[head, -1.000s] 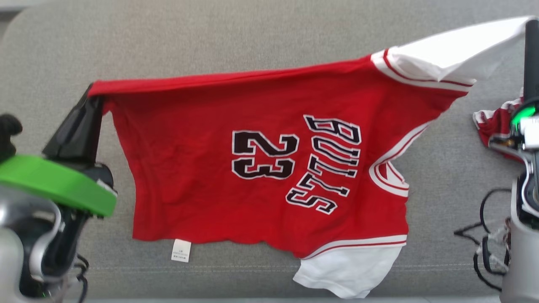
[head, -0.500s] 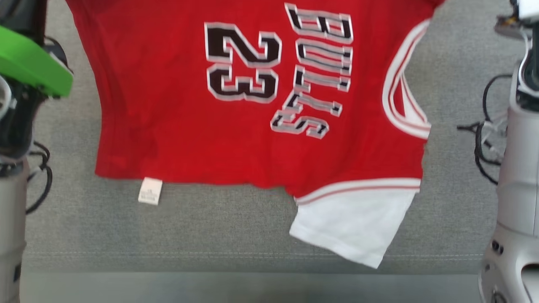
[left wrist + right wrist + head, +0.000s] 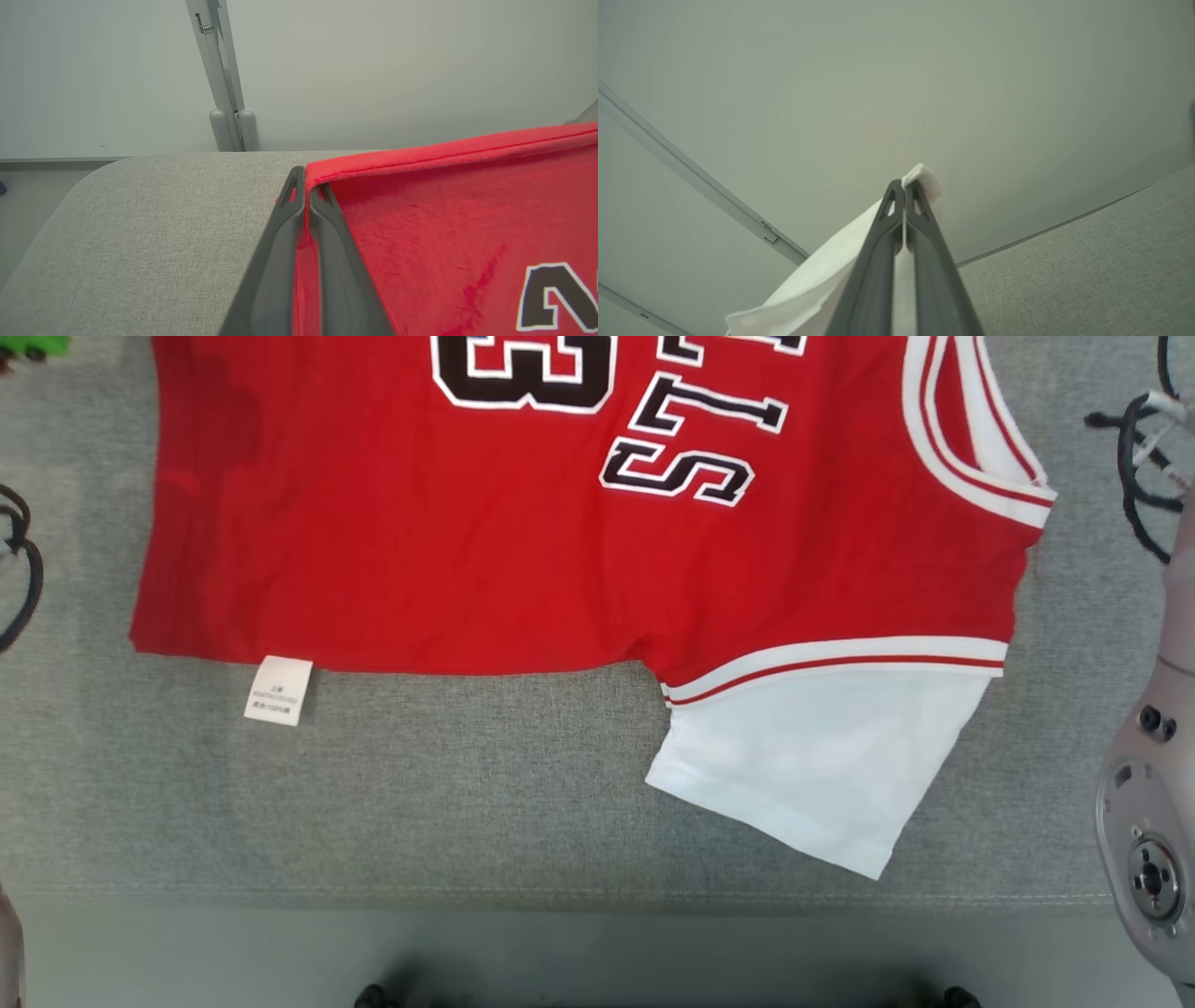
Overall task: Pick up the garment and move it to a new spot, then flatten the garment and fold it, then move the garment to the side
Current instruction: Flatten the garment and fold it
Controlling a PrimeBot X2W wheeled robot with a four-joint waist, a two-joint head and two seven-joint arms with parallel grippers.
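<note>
Left gripper [image 3: 306, 186] is clamped tight on the red hem corner of your jersey [image 3: 467, 551]; right gripper [image 3: 904, 186] is pinched shut on its white sleeve [image 3: 822, 284].
Over the grey cushion [image 3: 467, 793], the jersey's lettering is cut off to "3" and "LS", and the care tag [image 3: 278, 690] has print too small for you to read.

Garment [image 3: 420, 569]: soft matt knit cloth (fuzzy up close); cushion [image 3: 467, 784]: coarse woven fabric.

Left pincer [image 3: 307, 186] and right pincer [image 3: 904, 186] dark grey, slot-tipped; pale grey forearm [image 3: 1162, 775], black cables [image 3: 1111, 420], perhaps a green collar [image 3: 33, 345].
</note>
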